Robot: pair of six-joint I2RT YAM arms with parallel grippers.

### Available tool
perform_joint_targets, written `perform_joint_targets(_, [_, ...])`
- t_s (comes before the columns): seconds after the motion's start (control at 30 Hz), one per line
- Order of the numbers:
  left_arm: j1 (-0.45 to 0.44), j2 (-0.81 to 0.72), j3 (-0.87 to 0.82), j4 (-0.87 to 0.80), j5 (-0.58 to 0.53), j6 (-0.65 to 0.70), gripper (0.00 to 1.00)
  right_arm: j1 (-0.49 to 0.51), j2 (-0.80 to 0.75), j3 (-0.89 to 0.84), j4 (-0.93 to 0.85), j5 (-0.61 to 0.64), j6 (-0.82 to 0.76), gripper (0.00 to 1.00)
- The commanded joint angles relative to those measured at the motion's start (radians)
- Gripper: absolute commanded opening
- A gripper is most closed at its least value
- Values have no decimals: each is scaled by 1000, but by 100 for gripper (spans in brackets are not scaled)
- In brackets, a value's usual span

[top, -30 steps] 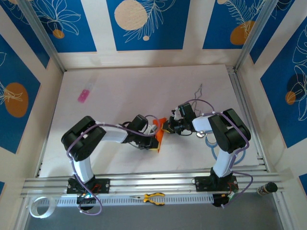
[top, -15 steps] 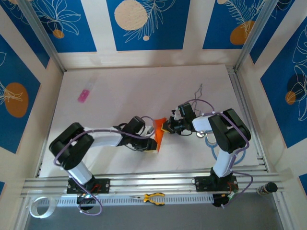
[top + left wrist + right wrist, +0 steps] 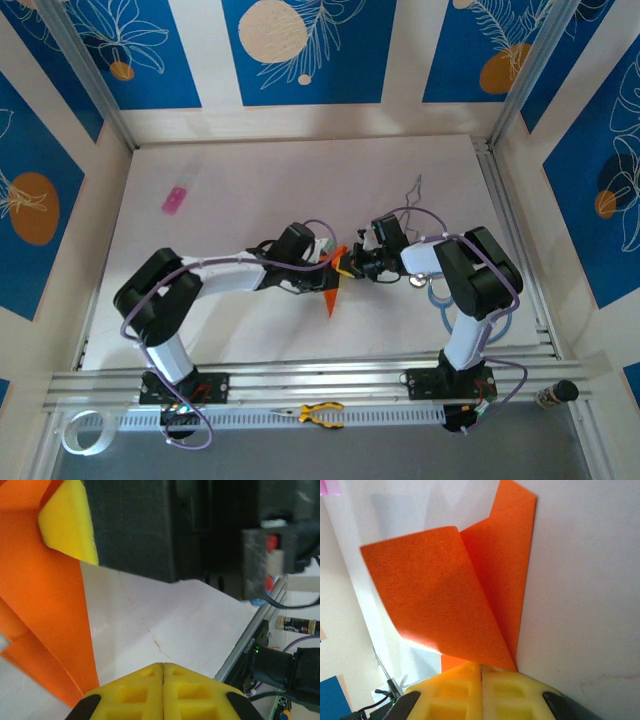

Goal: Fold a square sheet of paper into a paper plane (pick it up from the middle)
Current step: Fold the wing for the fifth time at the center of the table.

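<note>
- R gripper [image 3: 481, 671]: fingers shut, pads together, clamped on one corner of the orange sheet [image 3: 445, 590]. From the tips the paper fans out straight ahead as two overlapping flaps. The nearer flap curls free; the other lies flatter behind it.
- L gripper [image 3: 163, 669]: pads pressed together w/ no orange in the seam, so judged empty. The sheet hangs just beside these tips. R's yellow pad [image 3: 70, 525] sits ahead of them, against the paper's upper edge.
- Both sets of tips: nearly tip to tip over the table [image 3: 250, 190], w/ the sheet between and just under them. Its narrow end points away from the tips toward the near edge. Cannot tell if that end touches the table.
- Handling (judged): very light, thin and floppy. It keeps a crease but not its shape. A single pinch carries it, though the free flaps droop and swing. It should tear or crumple if my two grips pull against each other. The surface looks matte, so little slip expected in foam pads.
- Where to take hold (judged): on the folded edge close to R's pinch, where the layers double and the paper is stiffest. Avoid the curled free flap.
</note>
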Motion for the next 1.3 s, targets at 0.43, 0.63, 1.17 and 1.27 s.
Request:
perform_joint_targets(0.43, [-7, 105, -31, -40, -73, 56, 6, 25, 33, -26, -62, 62, 5, 6])
perform_joint_targets(0.63, [-9, 124, -88, -1, -52, 48, 3, 24, 29, -20, -66, 56, 3, 7])
perform_joint_targets(1.17, [-9, 84, -169, -44, 0, 173, 0, -29, -259, -61, -149, 54, -54, 10])
perform_joint_targets(1.27, [-9, 87, -169, -49, 18, 199, 0, -17, -299, -96, -133, 23, -76, 10])
